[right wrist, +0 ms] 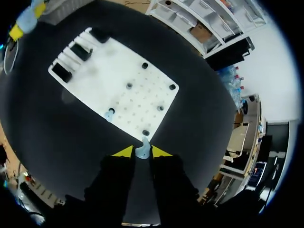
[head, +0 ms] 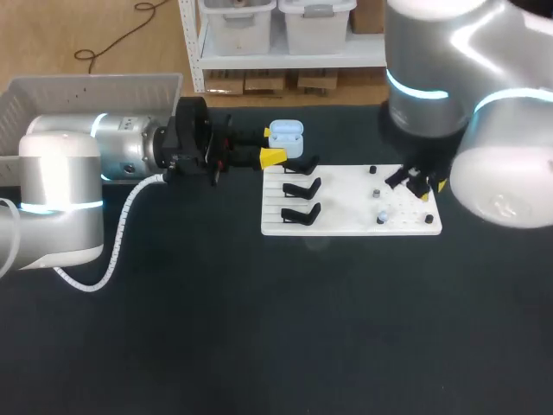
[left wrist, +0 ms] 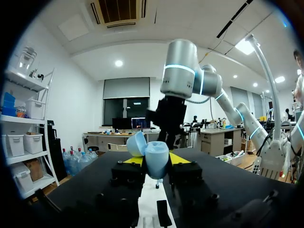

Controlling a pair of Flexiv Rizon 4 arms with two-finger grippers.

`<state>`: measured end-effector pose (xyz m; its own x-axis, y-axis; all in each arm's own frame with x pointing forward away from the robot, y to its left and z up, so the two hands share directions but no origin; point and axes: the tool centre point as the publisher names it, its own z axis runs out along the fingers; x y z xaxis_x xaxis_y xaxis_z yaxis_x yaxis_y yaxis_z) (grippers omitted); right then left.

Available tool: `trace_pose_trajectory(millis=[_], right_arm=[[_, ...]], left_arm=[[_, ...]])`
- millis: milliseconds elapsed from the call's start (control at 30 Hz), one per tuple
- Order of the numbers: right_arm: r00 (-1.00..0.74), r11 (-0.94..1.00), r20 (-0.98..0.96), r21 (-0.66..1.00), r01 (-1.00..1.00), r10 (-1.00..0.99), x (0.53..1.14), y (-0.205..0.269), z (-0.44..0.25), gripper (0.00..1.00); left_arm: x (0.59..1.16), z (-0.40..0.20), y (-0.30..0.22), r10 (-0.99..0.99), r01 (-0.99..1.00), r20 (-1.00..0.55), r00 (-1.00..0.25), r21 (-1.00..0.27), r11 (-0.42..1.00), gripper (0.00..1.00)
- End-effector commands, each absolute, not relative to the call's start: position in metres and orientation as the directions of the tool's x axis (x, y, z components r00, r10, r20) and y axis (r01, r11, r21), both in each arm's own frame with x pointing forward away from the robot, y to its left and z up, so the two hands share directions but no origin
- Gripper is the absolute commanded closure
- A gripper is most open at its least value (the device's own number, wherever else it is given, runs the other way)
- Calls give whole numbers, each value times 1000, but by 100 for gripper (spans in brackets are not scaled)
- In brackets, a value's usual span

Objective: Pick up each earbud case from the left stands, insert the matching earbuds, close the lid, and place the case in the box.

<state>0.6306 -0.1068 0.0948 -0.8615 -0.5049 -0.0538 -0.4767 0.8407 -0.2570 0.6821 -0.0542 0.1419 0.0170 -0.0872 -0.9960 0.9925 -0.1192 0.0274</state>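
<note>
In the head view's upper left stands the white box (head: 95,79); its inside is mostly hidden, so I cannot tell if it holds finished cases. Right of it, the left gripper (head: 268,144) pinches the light-blue earbud case (head: 286,136), lid open, lifted above the white board (head: 346,223). The three black stands (head: 302,186) on the board's left carry no case. One earbud (right wrist: 110,114) waits on the board. At the right, the right gripper (right wrist: 142,151) nips a pale blue earbud (right wrist: 141,150). Inserting both earbuds, closing the lid and boxing seem left.
</note>
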Motion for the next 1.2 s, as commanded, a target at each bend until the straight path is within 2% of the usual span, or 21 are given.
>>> trace_pose_trajectory(millis=[33,300,633,1200], right_arm=[[-897,875,-39,-240,-420,-441,626,-85,149,100],[-966,958,-30,-137,-250,-256,634,-30,204,100],[-988,973,-40,-183,-140,-150,651,12,208,100],[-989,973,-46,-187,-132,-143,651,14,207,100]], left_arm=[[683,141,-54,-89,992,-996,19,29,-120,100],[683,141,-54,-89,992,-996,19,29,-120,100],[683,141,-54,-89,992,-996,19,29,-120,100],[683,141,-54,-89,992,-996,19,29,-120,100]])
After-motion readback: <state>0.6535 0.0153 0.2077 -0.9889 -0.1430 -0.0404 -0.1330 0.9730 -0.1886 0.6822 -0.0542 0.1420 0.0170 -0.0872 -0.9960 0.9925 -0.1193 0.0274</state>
